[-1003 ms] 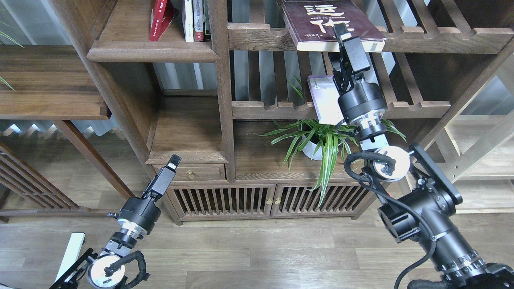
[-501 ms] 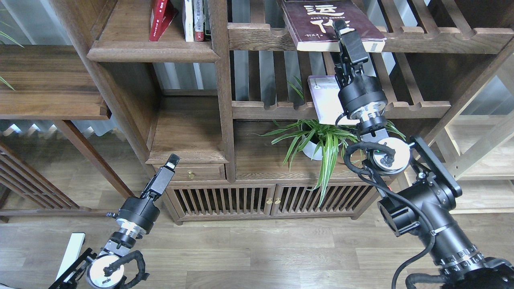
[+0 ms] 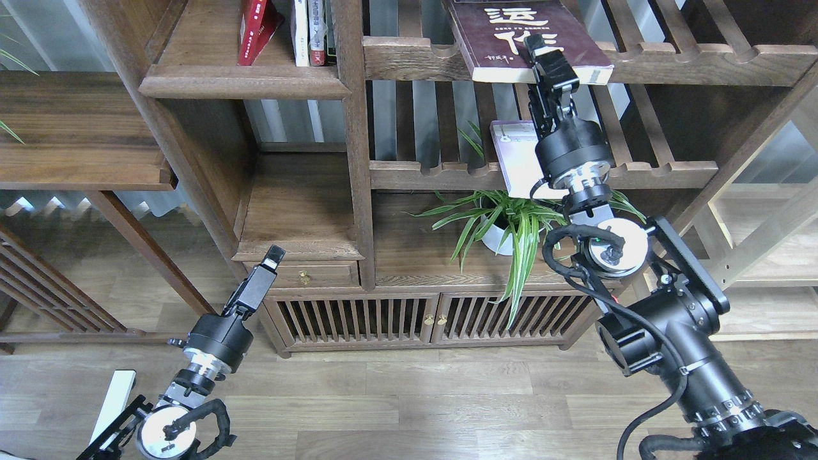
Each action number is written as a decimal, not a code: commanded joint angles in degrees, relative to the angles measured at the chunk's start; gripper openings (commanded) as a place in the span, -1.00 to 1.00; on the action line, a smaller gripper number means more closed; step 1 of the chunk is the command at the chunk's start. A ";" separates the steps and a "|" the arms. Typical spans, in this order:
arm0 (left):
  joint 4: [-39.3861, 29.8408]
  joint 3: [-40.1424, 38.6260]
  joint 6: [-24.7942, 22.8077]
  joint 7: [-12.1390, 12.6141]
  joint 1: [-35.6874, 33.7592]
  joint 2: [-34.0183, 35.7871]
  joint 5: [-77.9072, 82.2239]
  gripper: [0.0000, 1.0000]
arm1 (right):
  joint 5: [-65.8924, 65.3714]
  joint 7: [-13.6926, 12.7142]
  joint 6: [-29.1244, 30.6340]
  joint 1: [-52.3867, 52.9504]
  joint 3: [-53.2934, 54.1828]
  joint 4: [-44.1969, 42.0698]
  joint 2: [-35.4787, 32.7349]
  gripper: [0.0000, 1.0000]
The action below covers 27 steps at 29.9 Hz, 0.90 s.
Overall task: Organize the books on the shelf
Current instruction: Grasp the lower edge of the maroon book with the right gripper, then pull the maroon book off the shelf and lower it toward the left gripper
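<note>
Maroon paperback with white Chinese characters flat on slatted rack, top centre. Right gripper at its front edge; clenched or released, cannot tell. Pale lavender-white paperback mid-frame right. Left gripper lower left; state cannot tell.

At the top centre of the frame a large book lies flat on a slatted rack, with the right gripper before its lower edge. Below it another book rests on a lower rack, above a potted plant. At upper left, upright books stand on the solid shelf; the left gripper sits at lower left.
</note>
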 commanded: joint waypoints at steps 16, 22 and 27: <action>0.01 -0.11 0.00 0.00 -0.76 0.00 -0.35 0.98 | 0.18 0.69 13.47 -8.08 0.91 0.88 -0.08 -0.48; 0.01 0.59 0.00 1.66 -2.34 0.18 -4.74 0.98 | 0.09 0.69 21.39 -10.99 0.82 1.58 0.10 -0.48; -0.08 0.77 0.00 5.36 -3.22 0.09 -6.85 0.98 | 0.09 0.69 25.78 -12.83 0.82 1.50 0.10 -0.47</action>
